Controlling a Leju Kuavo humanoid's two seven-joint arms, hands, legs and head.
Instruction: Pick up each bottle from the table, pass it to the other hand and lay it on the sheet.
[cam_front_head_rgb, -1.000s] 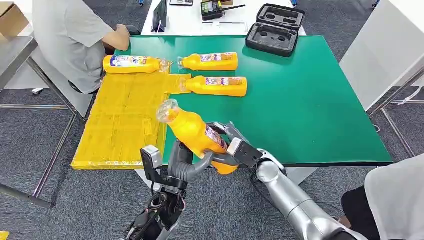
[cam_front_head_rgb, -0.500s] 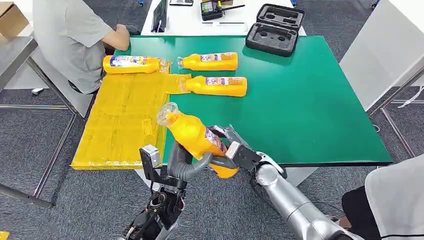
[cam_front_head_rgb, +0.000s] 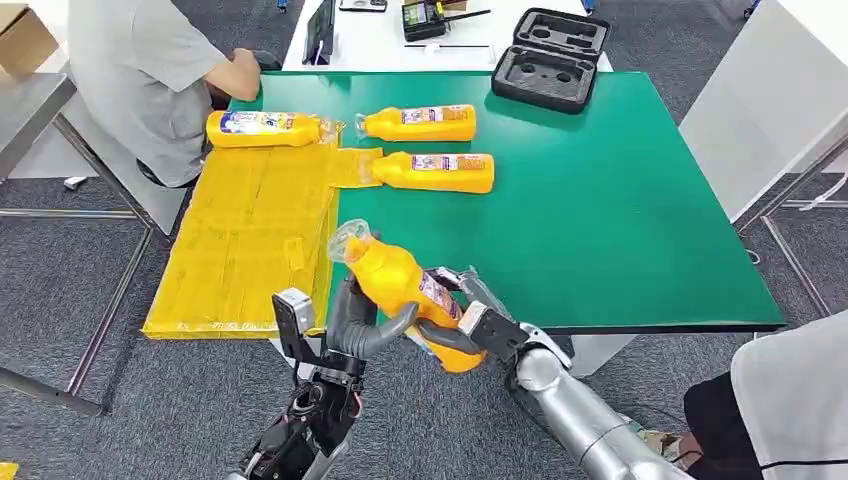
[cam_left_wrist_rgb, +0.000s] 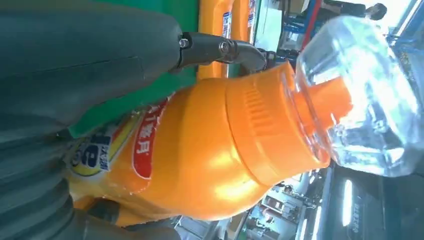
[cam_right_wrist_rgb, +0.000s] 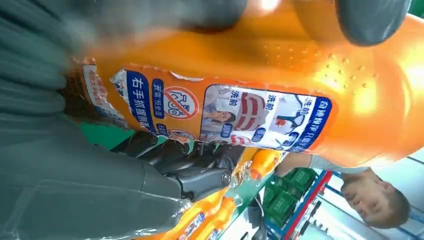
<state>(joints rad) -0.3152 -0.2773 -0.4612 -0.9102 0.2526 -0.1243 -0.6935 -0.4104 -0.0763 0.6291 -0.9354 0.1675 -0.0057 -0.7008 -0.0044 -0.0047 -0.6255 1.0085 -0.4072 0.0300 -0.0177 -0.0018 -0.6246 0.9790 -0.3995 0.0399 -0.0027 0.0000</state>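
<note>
From the head view, a tilted orange plastic bottle with a clear cap (cam_front_head_rgb: 400, 290) sits just off the near edge of the green-topped bench (cam_front_head_rgb: 620, 220), its cap pointing up and towards the yellow plastic sheet (cam_front_head_rgb: 250, 240) spread over the bench's left end. The left hand (cam_front_head_rgb: 365, 325) curls its grey fingers around the bottle's middle from below, and the right hand (cam_front_head_rgb: 465, 320) clasps the bottle's lower end, so both hands hold it together. One more orange bottle (cam_front_head_rgb: 262, 128) lies on the sheet's far edge, and two further orange bottles (cam_front_head_rgb: 418, 122) (cam_front_head_rgb: 435, 171) lie on their sides on the green top just beside the sheet. A black foam-lined case (cam_front_head_rgb: 550, 58) stands open at the far edge, and a person in a grey shirt (cam_front_head_rgb: 140, 80) sits at the far left corner. In the left wrist view, the bottle's orange shoulder and clear cap are seen close up, with a dark finger (cam_left_wrist_rgb: 220, 49) laid over the body. In the right wrist view, the bottle's blue-and-white label (cam_right_wrist_rgb: 225, 115) shows with grey fingers (cam_right_wrist_rgb: 200, 182) pressed against it.
</note>
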